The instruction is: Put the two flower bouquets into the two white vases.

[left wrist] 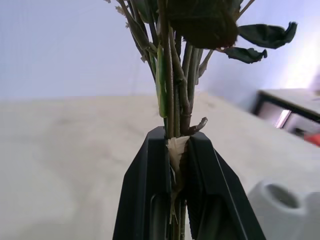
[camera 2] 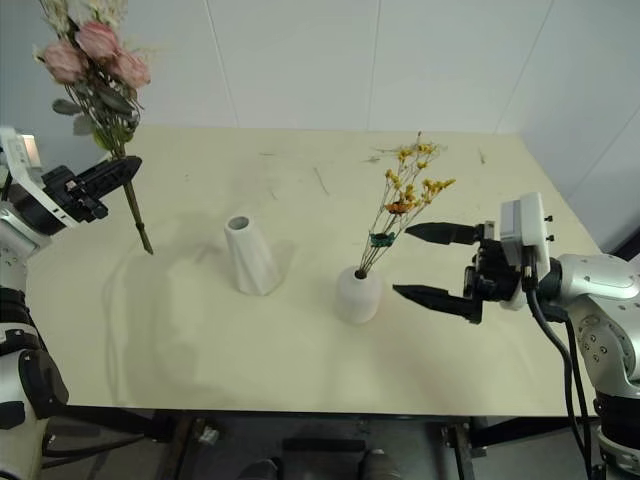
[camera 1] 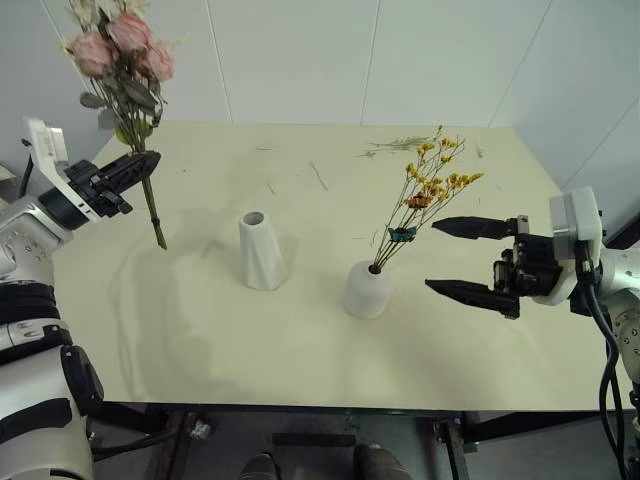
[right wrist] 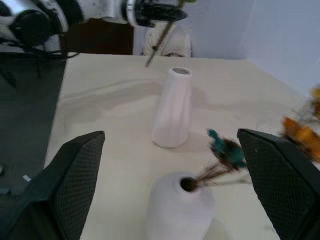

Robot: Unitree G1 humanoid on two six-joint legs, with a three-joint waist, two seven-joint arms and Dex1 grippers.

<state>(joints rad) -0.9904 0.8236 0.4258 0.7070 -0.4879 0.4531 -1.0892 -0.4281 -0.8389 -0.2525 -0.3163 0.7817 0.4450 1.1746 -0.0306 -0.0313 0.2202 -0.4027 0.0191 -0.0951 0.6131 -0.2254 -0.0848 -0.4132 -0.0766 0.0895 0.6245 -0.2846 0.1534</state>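
Two matte white vases stand on the pale counter: one tall faceted, twisted column near centre, and one short rounded dome at its 4 o'clock. Two bouquets: the thin yellow-orange spray, with a teal flower head, stands in the dome's narrow mouth; the pink rose bouquet, with grey-green leaves, is raised at 10 o'clock, its stems clamped in the closed left tool. The right tool gapes wide, empty, at the dome's 3 o'clock.
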